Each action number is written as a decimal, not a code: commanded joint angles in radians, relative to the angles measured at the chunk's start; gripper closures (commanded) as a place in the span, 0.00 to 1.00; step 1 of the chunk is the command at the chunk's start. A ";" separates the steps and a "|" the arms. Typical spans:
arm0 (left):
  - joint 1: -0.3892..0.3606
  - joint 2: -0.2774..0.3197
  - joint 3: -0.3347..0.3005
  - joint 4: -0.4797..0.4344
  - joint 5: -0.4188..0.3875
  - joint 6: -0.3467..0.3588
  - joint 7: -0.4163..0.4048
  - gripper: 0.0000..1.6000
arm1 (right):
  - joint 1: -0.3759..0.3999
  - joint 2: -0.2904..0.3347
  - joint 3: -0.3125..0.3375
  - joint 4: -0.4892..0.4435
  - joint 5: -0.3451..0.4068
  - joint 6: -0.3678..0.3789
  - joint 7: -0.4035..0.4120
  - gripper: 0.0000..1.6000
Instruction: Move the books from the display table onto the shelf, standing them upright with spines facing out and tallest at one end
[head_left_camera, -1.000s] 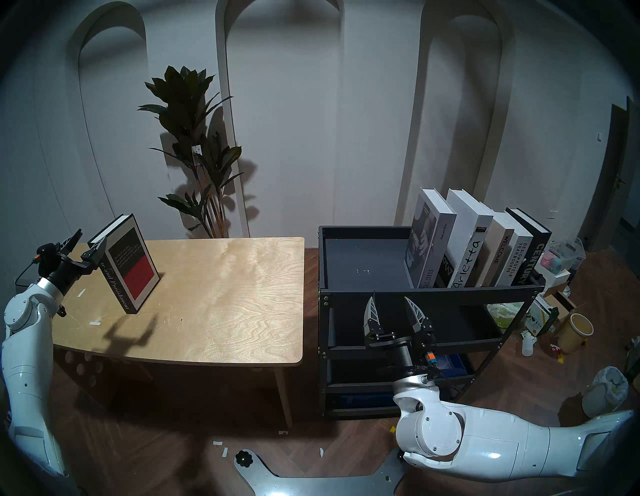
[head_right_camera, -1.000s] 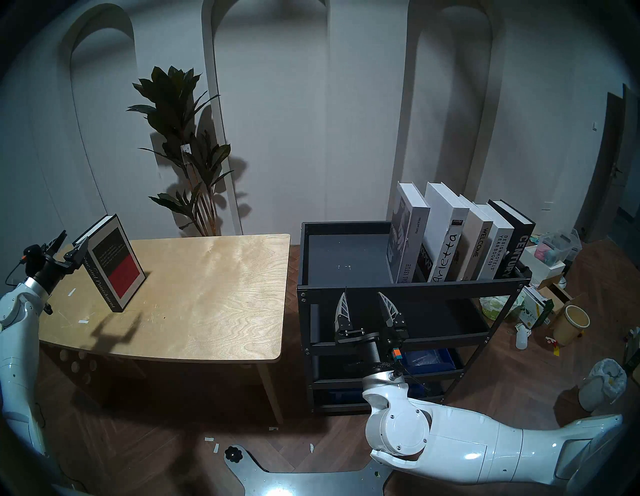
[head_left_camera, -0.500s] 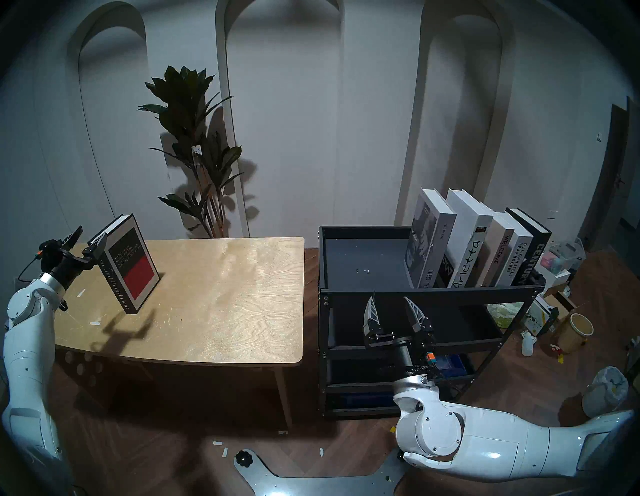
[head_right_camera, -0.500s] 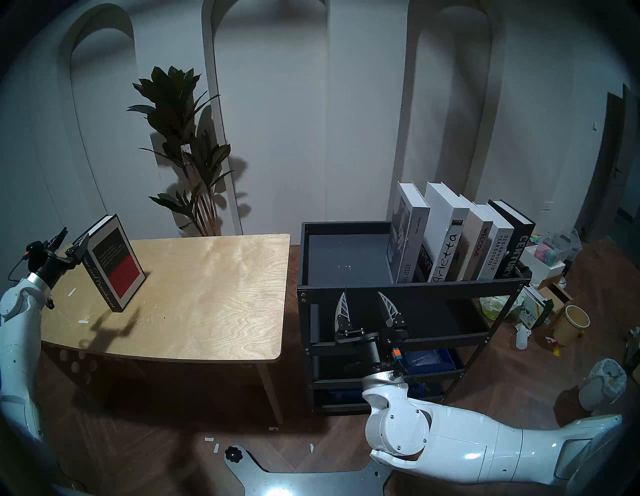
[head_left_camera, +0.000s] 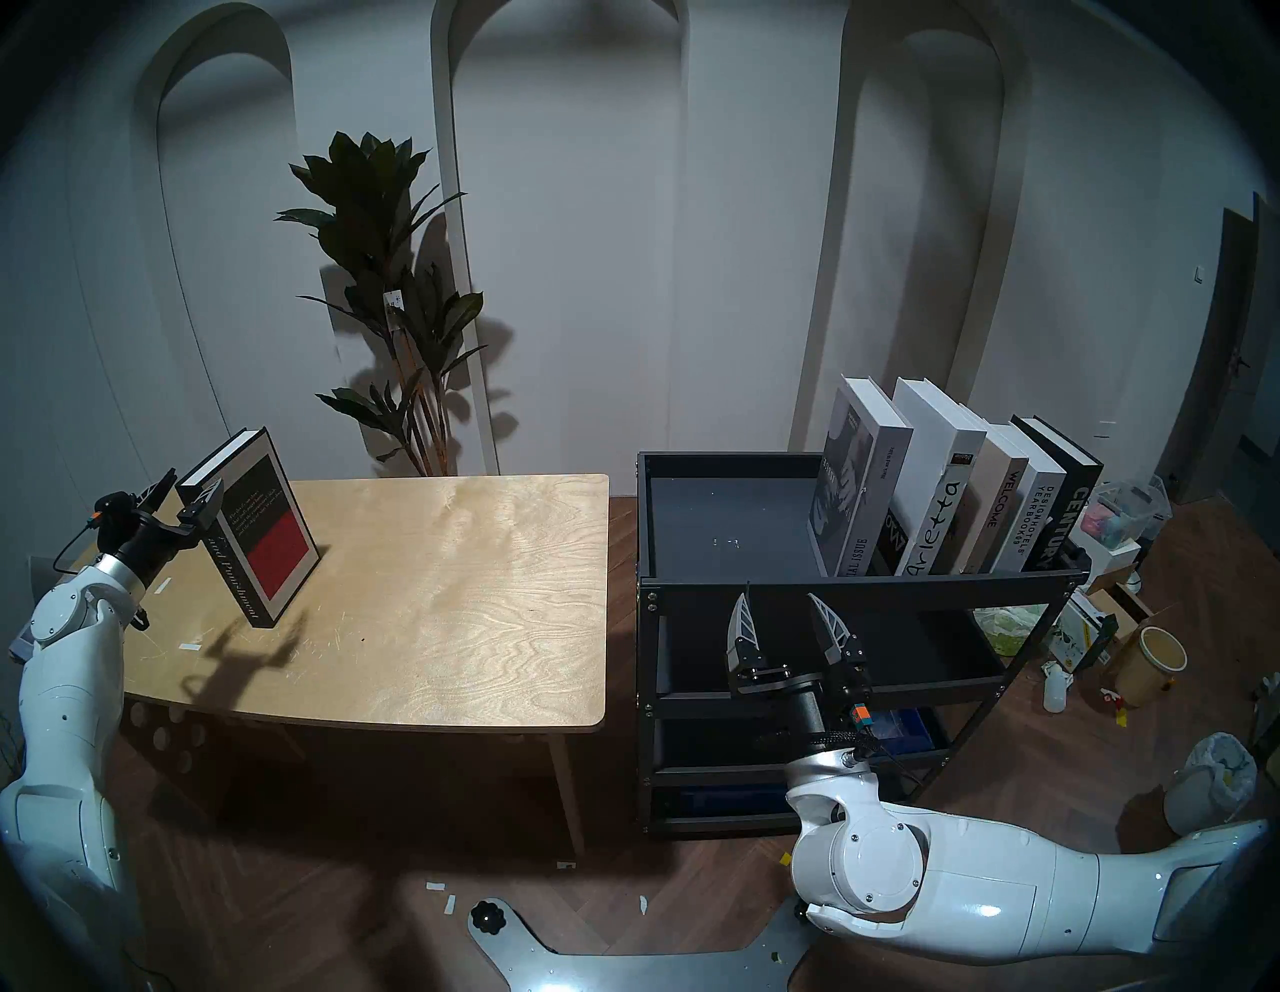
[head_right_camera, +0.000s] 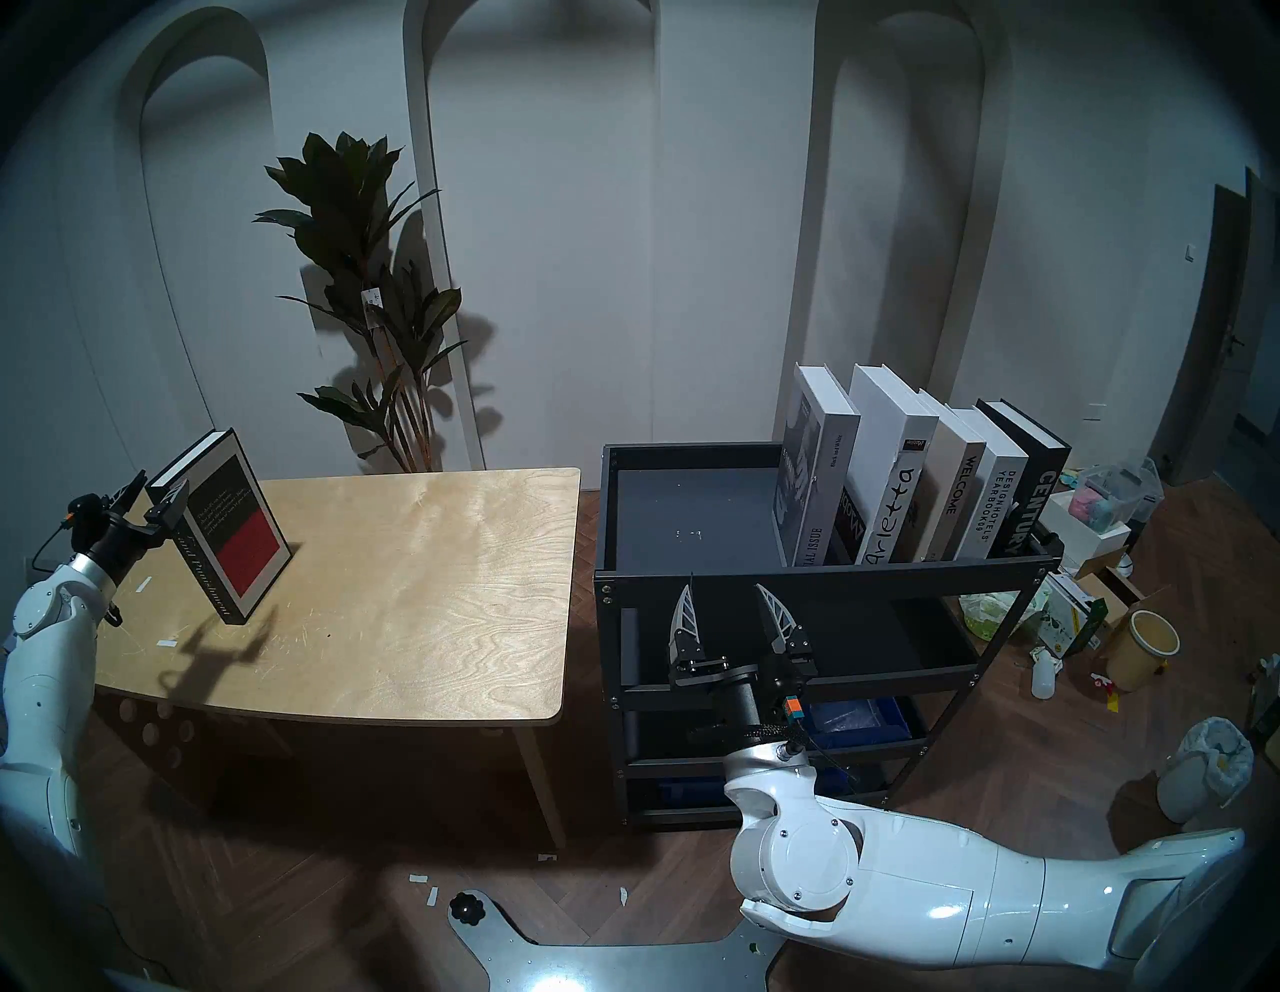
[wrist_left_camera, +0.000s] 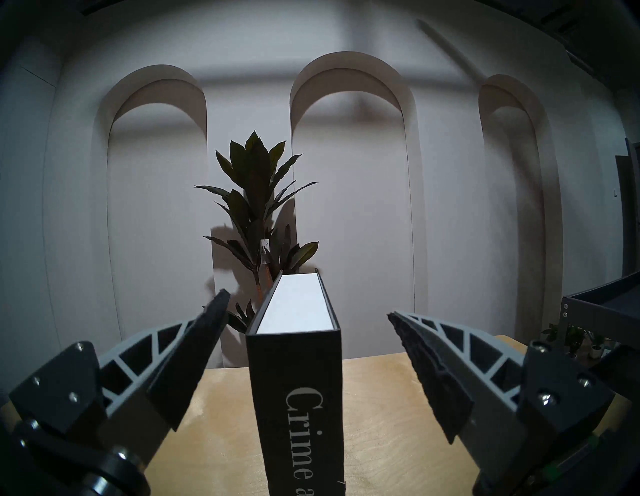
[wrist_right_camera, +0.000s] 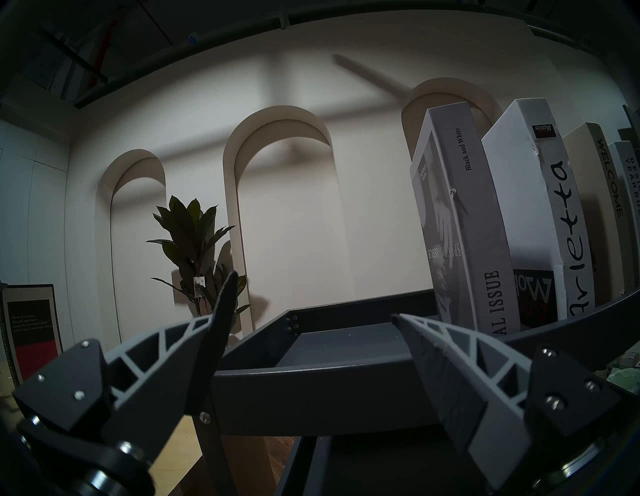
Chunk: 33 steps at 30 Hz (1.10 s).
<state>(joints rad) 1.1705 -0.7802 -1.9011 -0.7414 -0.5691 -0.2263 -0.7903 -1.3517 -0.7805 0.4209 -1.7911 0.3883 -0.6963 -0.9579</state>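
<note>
One book, Crime and Punishment (head_left_camera: 260, 533), stands upright at the left end of the table (head_left_camera: 443, 596), spine toward the robot, red-and-black cover facing right. Left gripper (head_left_camera: 185, 493) sits level at the upper part of the spine with fingers spread wide; the wrist view shows the spine (wrist_left_camera: 298, 398) centred in the gap, one finger (wrist_left_camera: 194, 350) to each side, clear daylight on both, no contact visible. Five other books lean in a row at the right end of the shelf's (head_left_camera: 859, 585) top tray, spines out: Special Issue (head_left_camera: 859, 485), Arietta (head_left_camera: 935, 492), Welcome (head_left_camera: 997, 499), Designhotels Yearbook (head_left_camera: 1032, 512), Century (head_left_camera: 1063, 506). They tilt slightly right, touching each other; a dark patch is printed low on the cover of Arietta. Left half of the tray is bare. Right gripper (head_left_camera: 789, 623) hangs in front of the shelf just below the tray rim, fingers spread, holding nothing. A plant (head_left_camera: 388, 298) stands behind the table against the wall.
</note>
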 joint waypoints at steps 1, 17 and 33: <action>-0.106 0.008 0.024 0.058 0.000 -0.029 -0.030 0.00 | 0.003 -0.001 0.003 -0.011 -0.005 -0.004 0.000 0.00; -0.234 -0.046 0.108 0.200 0.003 0.015 0.024 0.00 | 0.004 -0.001 0.002 -0.010 -0.004 -0.004 0.000 0.00; -0.325 -0.099 0.114 0.156 -0.020 0.013 0.043 1.00 | 0.005 -0.002 0.002 -0.008 -0.004 -0.004 0.001 0.00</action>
<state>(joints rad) 0.9197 -0.8626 -1.7540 -0.4930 -0.5438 -0.1992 -0.7241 -1.3510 -0.7811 0.4200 -1.7903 0.3877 -0.6972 -0.9581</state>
